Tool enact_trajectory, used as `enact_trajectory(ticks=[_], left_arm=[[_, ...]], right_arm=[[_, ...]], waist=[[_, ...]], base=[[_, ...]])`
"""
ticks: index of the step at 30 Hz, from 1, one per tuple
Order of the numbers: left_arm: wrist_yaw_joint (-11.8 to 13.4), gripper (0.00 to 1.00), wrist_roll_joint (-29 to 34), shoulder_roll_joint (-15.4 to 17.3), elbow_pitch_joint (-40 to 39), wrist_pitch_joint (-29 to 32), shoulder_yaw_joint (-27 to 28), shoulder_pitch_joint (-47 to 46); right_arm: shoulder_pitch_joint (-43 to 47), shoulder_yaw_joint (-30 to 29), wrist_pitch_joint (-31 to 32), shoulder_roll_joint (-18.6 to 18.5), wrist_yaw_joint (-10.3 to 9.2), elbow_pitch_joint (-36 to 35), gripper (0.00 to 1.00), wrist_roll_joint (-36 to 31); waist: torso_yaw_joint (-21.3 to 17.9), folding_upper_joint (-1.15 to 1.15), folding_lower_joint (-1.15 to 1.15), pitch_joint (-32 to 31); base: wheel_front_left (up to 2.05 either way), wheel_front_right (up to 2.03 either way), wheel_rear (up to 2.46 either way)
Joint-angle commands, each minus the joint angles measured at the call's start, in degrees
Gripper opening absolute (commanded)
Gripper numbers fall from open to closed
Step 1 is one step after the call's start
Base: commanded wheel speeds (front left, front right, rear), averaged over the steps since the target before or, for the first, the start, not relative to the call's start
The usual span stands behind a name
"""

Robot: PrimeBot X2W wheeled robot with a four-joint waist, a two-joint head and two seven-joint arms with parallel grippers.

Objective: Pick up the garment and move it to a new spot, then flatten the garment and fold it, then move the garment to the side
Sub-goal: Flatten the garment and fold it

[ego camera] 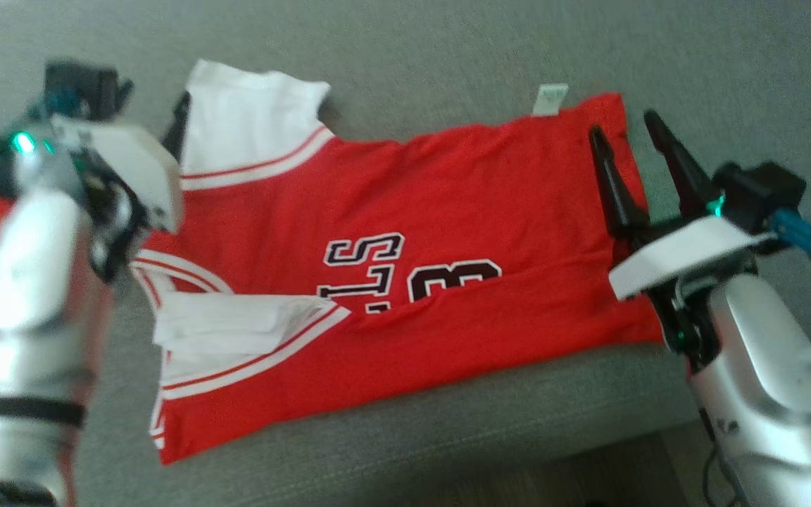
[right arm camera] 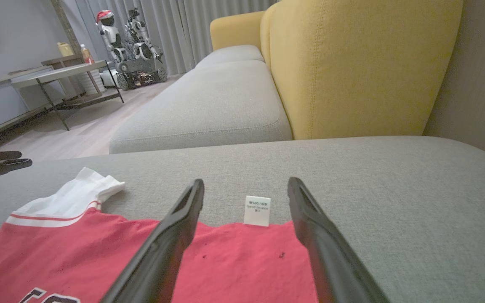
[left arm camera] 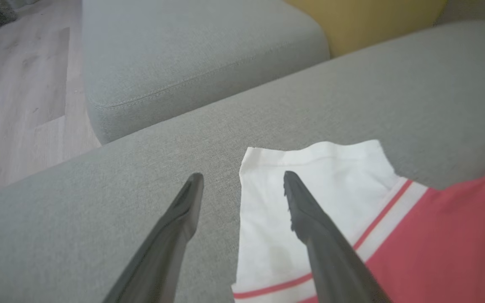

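Nearest, on the grey seat cushion [ego camera: 448, 436]: the red jersey [ego camera: 448, 211], lying sideways and mostly flat, its near long edge turned up over the chest and the near white sleeve [ego camera: 236, 324] tucked on top. Looks like the folding step, near side done, far side to go. Over the hem end, the right gripper [ego camera: 624, 123], fingers spread wide, nothing between them. At the far white sleeve [left arm camera: 343, 176], the left gripper [left arm camera: 242, 181], just as wide and just as empty, one finger over cloth, the other over bare cushion. To do it well: lower both together, pinch only the far edge, sleeve on the left and hem corner by the tag on the right, lift low, and draw toward the near fold in step to land the edge straight. Avoid snagging the upholstery with the outer finger. On the chest, sideways in the head view, black lettering [ego camera: 367, 257] outlined in white: reads as "LS" beside a "3", the rest hidden under the fold. At the far hem, a white care tag [right arm camera: 257, 210], print too small to read. Beyond, a yellow backrest [right arm camera: 352, 67]; farther off, a table [right arm camera: 57, 69] and small robots [right arm camera: 135, 46].
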Motion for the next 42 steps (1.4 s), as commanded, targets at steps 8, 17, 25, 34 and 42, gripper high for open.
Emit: enact_trajectory(ticks=[8,17,25,34,42], left_arm=[[-1.2,1.00,-3.0,9.5,6.5,9.1,-8.9,-15.5],[-1.2,1.00,-7.3,15.5,10.6,12.5,-18.6,-21.4],[-1.2,1.00,-11.0,14.2,13.0,11.1,-21.9,-22.8],[-1.2,0.00,-18.5,13.7,11.6,10.2,-27.6,-23.5],[-0.6,0.00,-19.7,11.3,11.8,1.8,-26.7,-24.4]], right_arm=[[-6.3,3.5,-2.1,1.0,-0.04,-1.0,1.00,0.7],[-6.6,3.4,-4.1,1.9,-0.04,0.8,1.00,1.1],[-7.1,3.1,-4.6,1.9,-0.04,2.2,1.00,1.4],[-8.9,2.3,-4.5,1.3,-0.04,4.7,1.00,1.1],[-12.2,1.6,-1.2,-2.1,-0.04,7.7,1.00,4.8]], waist=[[-6.8,0.00,0.00,8.4],[-8.6,0.00,0.00,10.0],[-8.5,0.00,0.00,10.4],[-6.8,0.00,0.00,10.0],[-1.5,0.00,0.00,7.9]], base=[[0.00,0.00,0.00],[0.00,0.00,0.00],[0.00,0.00,0.00],[0.00,0.00,0.00],[0.00,0.00,0.00]])
